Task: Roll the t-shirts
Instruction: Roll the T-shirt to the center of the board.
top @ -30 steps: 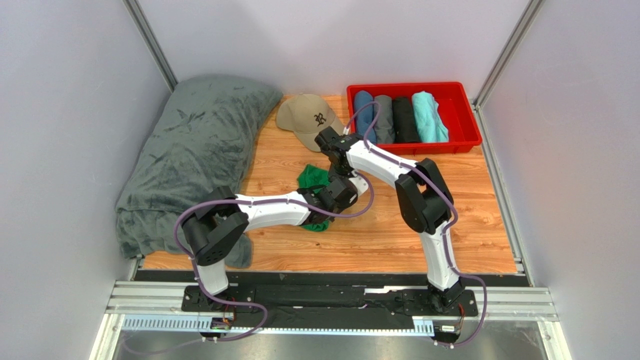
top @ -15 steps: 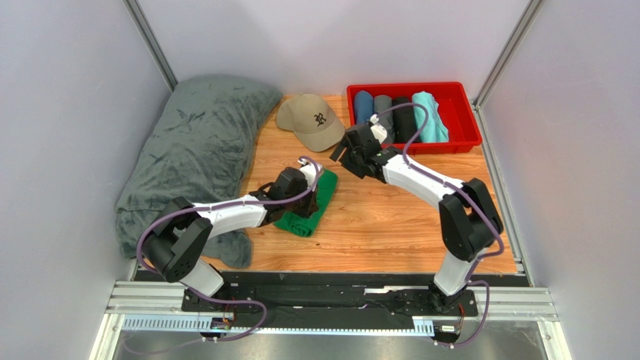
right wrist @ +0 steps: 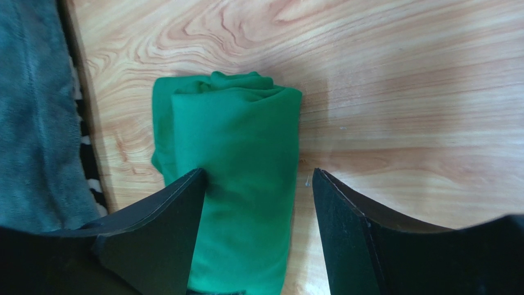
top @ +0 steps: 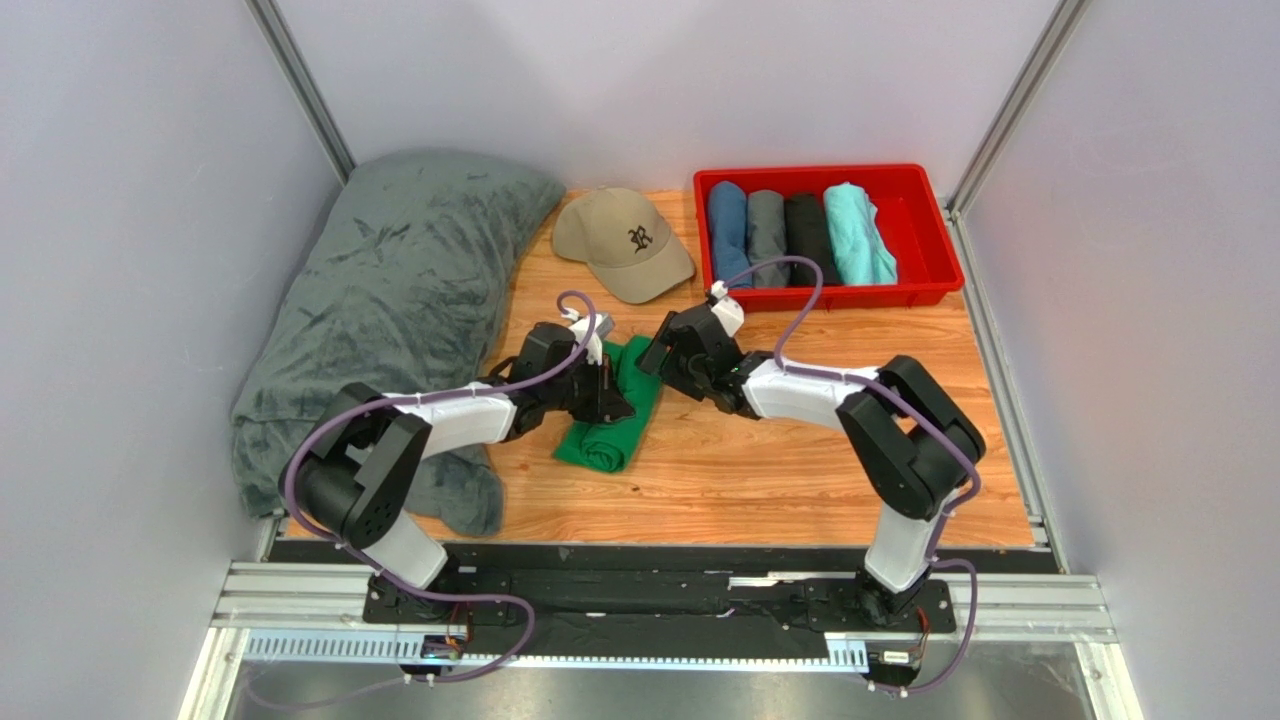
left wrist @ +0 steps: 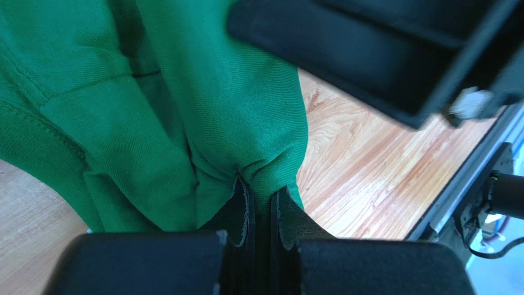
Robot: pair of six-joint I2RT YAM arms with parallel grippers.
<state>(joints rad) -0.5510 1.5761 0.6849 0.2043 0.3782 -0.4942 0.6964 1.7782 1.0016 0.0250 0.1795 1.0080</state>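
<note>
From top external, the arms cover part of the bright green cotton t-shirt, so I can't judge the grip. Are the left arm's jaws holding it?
Observer: Yes. The left wrist view shows the left jaws shut on a pinched fold of the bright green cotton t-shirt.
Operator: And the right jaws?
Observer: Open, straddling the roll's edge: one finger over green cloth, the other over the bare wooden tabletop.

green t-shirt [top: 601, 438]: lying rolled, frame centre
left gripper [top: 613, 393]: touching its left side
right gripper [top: 669, 357]: hovering at its upper right
</note>
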